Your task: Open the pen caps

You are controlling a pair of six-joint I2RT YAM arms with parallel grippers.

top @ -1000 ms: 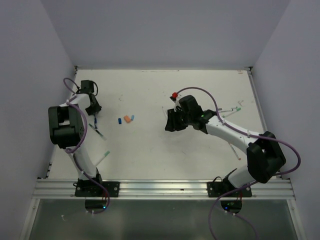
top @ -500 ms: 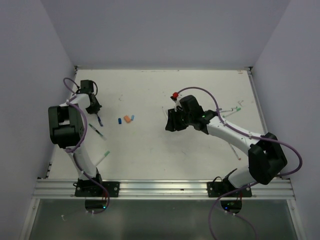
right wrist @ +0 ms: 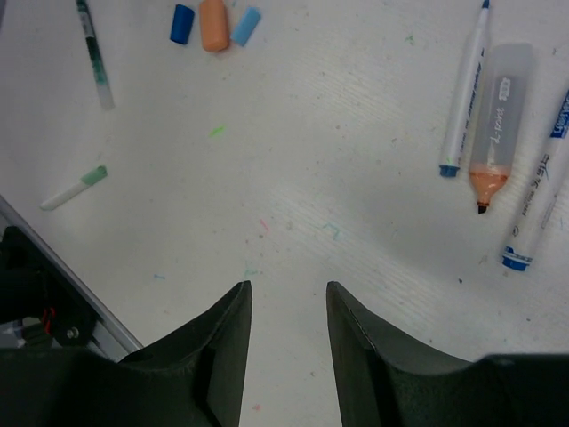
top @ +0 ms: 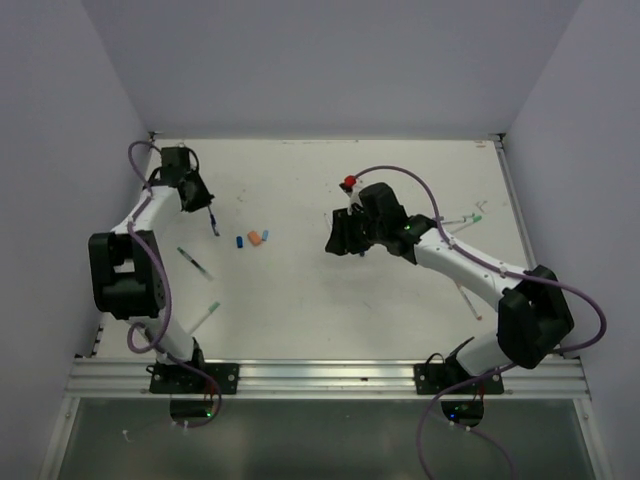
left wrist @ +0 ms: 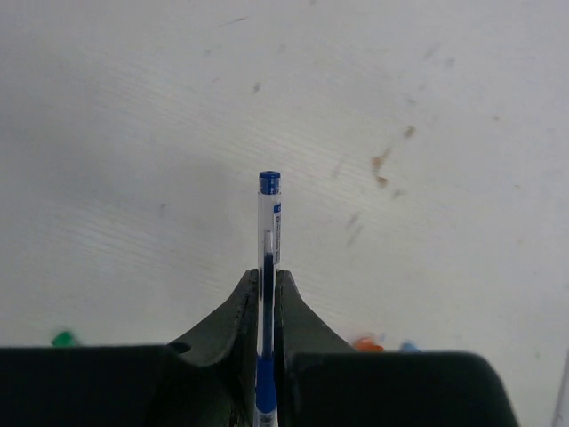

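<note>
Desk (top: 400, 310), far-left part: left end effector (left wrist: 268, 279) is clenched on a blue pen (left wrist: 269, 222). The pen's long axis runs straight out from the fingers, free end toward desk centre. Right end effector (right wrist: 287, 292) is released and holds nothing, well apart to the pen's right. Loose pen caps (top: 254, 238) lie between them. Likely the right arm crosses over and pulls along that axis. Which pen end is capped, cannot tell.

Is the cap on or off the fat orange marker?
Off. The right wrist view shows the orange marker lying flat with its orange end and dark nib bare, with nothing covering them.
</note>
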